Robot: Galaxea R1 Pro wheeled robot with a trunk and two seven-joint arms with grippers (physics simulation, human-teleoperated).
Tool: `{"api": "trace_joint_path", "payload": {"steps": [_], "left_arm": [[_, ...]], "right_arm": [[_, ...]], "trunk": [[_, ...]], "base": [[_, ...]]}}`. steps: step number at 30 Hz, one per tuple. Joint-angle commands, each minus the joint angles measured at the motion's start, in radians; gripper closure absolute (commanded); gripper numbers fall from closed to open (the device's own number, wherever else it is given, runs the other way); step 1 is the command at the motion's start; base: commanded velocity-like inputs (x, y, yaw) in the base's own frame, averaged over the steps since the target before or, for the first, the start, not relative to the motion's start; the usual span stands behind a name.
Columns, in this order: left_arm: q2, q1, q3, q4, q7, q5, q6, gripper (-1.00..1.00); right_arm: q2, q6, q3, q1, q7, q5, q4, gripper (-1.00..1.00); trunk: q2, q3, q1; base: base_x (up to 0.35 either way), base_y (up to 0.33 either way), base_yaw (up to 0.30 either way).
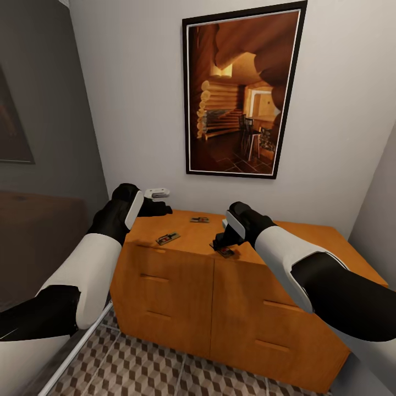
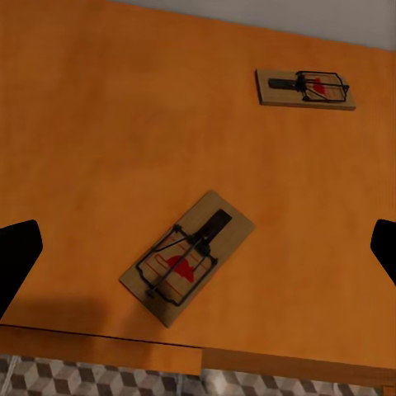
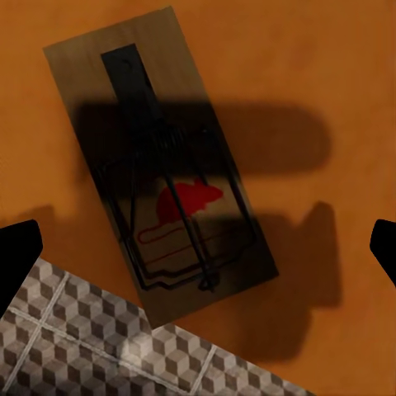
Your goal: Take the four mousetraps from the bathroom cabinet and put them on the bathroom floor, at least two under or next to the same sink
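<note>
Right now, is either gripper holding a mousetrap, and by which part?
Nothing is held. The right gripper, open, hovers over a mousetrap; the left gripper is open too.

Three mousetraps lie on the cabinet [image 1: 308, 234] top: one near the left front edge [image 1: 168, 238], one far back by the wall [image 1: 199, 220], one at the front edge [image 1: 226, 252]. One cabinet. One framed picture [image 1: 242, 91] hangs above. Two grippers: left [image 1: 159, 209], right [image 1: 220, 242].
</note>
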Motion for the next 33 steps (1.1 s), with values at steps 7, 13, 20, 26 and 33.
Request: {"api": "trace_joint_path", "payload": {"steps": [7,13,20,26,33], "left_arm": [[0.0,-0.001,0.001,-0.001,0.002,0.006,0.004,-1.0],[0.0,-0.001,0.0,-0.001,0.002,0.006,0.004,-1.0],[0.0,-0.001,0.0,-0.001,0.002,0.006,0.004,-1.0],[0.0,-0.001,0.001,0.0,0.002,0.006,0.004,-1.0],[0.0,-0.001,0.001,0.001,0.002,0.006,0.004,-1.0]], "right_arm": [[0.0,0.003,0.005,-0.001,-0.006,-0.008,0.003,-1.0],[0.0,0.003,0.005,-0.001,-0.006,-0.011,0.006,-1.0],[0.0,-0.006,0.005,0.0,-0.006,-0.012,0.011,-1.0],[0.0,-0.026,0.005,-0.001,-0.006,-0.011,0.018,-1.0],[0.0,-0.047,0.005,-0.001,-0.006,-0.011,0.024,-1.0]], "trunk": [[-0.001,-0.001,0.0],[-0.001,-0.001,0.0],[-0.001,-0.001,0.0],[-0.001,-0.001,0.0],[-0.001,-0.001,0.0]], "base": [[0.0,0.0,0.0],[0.0,0.0,0.0],[0.0,0.0,0.0],[0.0,0.0,0.0],[0.0,0.0,0.0]]}}
